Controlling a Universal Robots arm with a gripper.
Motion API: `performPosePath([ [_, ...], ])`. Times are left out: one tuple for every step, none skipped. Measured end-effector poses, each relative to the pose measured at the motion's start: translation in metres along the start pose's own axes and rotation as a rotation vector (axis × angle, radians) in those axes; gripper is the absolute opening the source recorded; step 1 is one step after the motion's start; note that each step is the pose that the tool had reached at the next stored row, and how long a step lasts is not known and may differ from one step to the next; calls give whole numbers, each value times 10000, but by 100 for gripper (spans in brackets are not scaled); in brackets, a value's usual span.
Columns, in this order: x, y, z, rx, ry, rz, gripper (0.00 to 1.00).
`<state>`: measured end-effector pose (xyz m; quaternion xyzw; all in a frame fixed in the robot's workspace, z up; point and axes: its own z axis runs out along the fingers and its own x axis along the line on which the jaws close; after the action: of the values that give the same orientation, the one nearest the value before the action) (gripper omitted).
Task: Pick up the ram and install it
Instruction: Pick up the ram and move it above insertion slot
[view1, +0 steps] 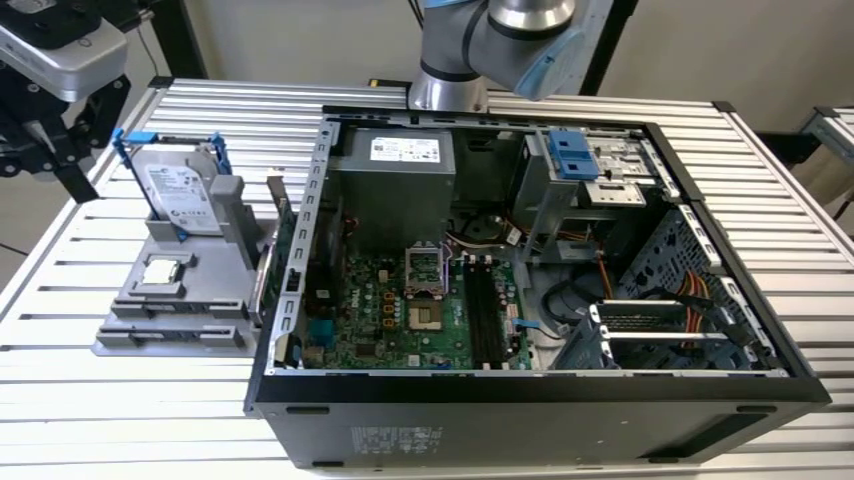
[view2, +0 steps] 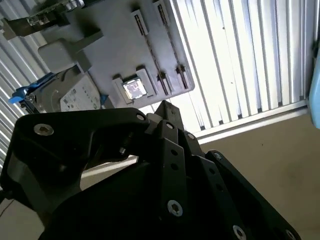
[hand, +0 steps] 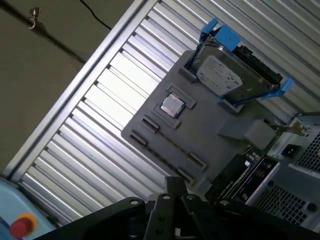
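Lying open on its side, a black computer case (view1: 534, 410) holds a green motherboard (view1: 400, 310), a grey power supply (view1: 394, 175), a drive cage with blue tabs (view1: 571, 155) and a bundle of orange and yellow cables (view1: 674, 290).

Just beside the case, on the exterior view's left, sits a grey fixture tray (view1: 147, 335). A silver hard drive (view1: 180, 190) with blue rails stands upright in its far end, and a small square processor chip (view1: 163, 270) lies flat in a recess in the middle. What looks to be the ram (hand: 240, 172) is a pair of dark, narrow sticks. They stand on edge in the two long slots at the tray's near end.

The jaws hang at the exterior view's upper left, near the hard drive and apart from the ram. They are closed. The arm's black wrist housing (view2: 150, 190) fills the foreground in both wrist views.

Everything rests on a slatted aluminium desk (view1: 107, 410). Beyond its edge are a beige floor (hand: 45, 75) and a red button (hand: 20, 226) on a pale blue surface.
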<state>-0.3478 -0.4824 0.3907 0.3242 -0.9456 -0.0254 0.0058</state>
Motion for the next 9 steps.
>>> performPosePath([
  [0,0,0,-1,6,-110,0],
  [-1,0,-1,-1,13,-224,0],
  [-2,-1,1,-2,16,-348,0],
  [-3,-1,-1,-3,26,-464,0],
  [-4,-2,0,-3,30,-592,0],
  [-4,-3,0,-4,38,-717,0],
  [-5,-3,0,-4,44,-834,0],
  [-5,-4,-1,-5,50,-951,0],
  [-6,-5,0,-5,52,-1071,0],
])
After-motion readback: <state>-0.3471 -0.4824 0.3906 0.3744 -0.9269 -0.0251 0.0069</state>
